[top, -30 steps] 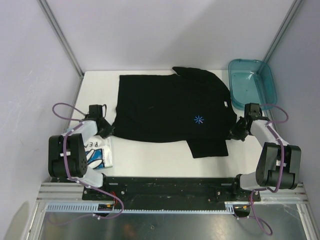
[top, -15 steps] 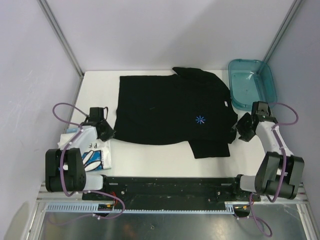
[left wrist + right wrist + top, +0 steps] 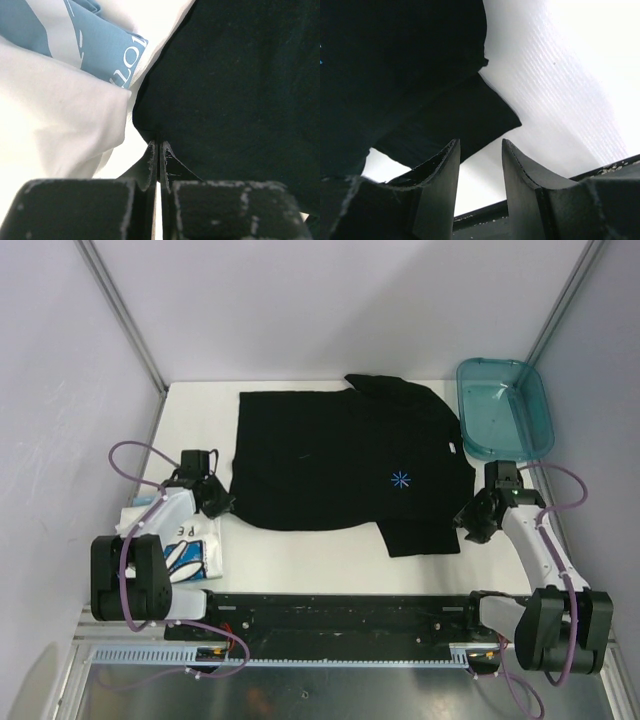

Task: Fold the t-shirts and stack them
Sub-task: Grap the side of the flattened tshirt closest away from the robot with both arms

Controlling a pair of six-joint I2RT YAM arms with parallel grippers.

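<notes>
The black t-shirt (image 3: 340,455) lies spread flat on the white table, its blue starburst mark facing up. A folded white t-shirt (image 3: 188,548) with blue print sits at the near left. My left gripper (image 3: 220,504) is shut, pinching the black shirt's near-left corner (image 3: 152,131) at its fingertips (image 3: 159,146); the white t-shirt (image 3: 55,105) lies just to its left. My right gripper (image 3: 470,523) stands open by the shirt's right sleeve. In the right wrist view, the black sleeve (image 3: 445,120) lies just ahead of the right gripper (image 3: 480,145), with nothing between its fingers.
A teal translucent bin (image 3: 503,408) stands at the far right corner of the table (image 3: 300,555). Grey walls and metal posts close in the left, back and right sides. A black rail runs along the table's near edge.
The right gripper has opened, let go of the black shirt's right edge and drawn back toward the near side. The left gripper stays shut at the corner, barely moved.
</notes>
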